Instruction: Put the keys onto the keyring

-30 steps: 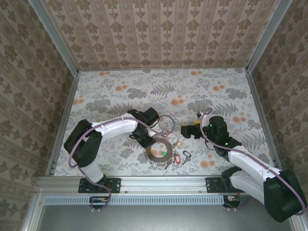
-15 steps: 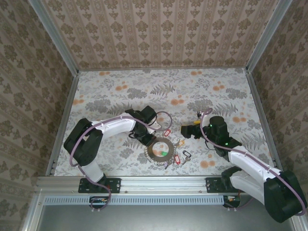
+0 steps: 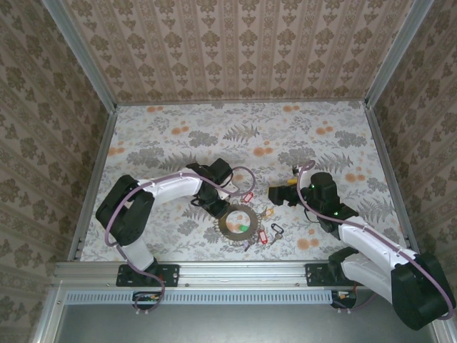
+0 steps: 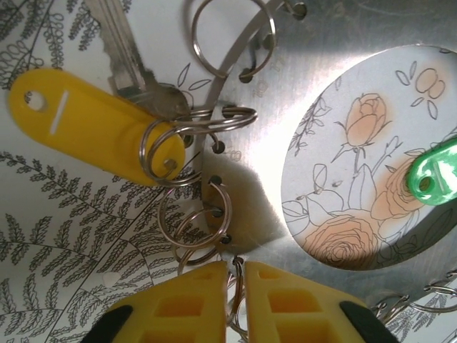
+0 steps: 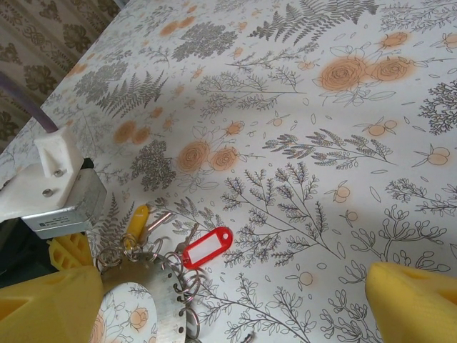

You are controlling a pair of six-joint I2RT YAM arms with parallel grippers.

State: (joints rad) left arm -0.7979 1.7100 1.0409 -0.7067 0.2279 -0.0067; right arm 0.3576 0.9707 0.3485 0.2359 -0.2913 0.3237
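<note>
The keyring [image 3: 227, 220] lies flat on the cloth as a broad metal ring with small split rings along its rim [image 4: 264, 186]. A green-tagged key [image 4: 435, 182] rests in its hole. A yellow-tagged key [image 4: 86, 125] and a red-tagged key [image 5: 207, 248] hang from rim loops. My left gripper [image 3: 216, 207] sits low at the ring's upper-left edge. Its fingers [image 4: 236, 268] stand a narrow slit apart, with a thin split-ring wire in the slit that looks unclamped. My right gripper [image 3: 273, 194] hovers to the ring's right, wide open [image 5: 235, 314] and holding nothing.
A second red tag [image 3: 261, 234] and a black-tagged key [image 3: 277, 229] lie just right of the ring, towards the near edge. The left gripper's body [image 5: 57, 193] stands close to the ring's far side. Patterned walls enclose the table.
The keyring has settled flatter on the cloth. The left gripper shifted slightly up-left and its fingers have parted a little. The right arm has stayed still.
</note>
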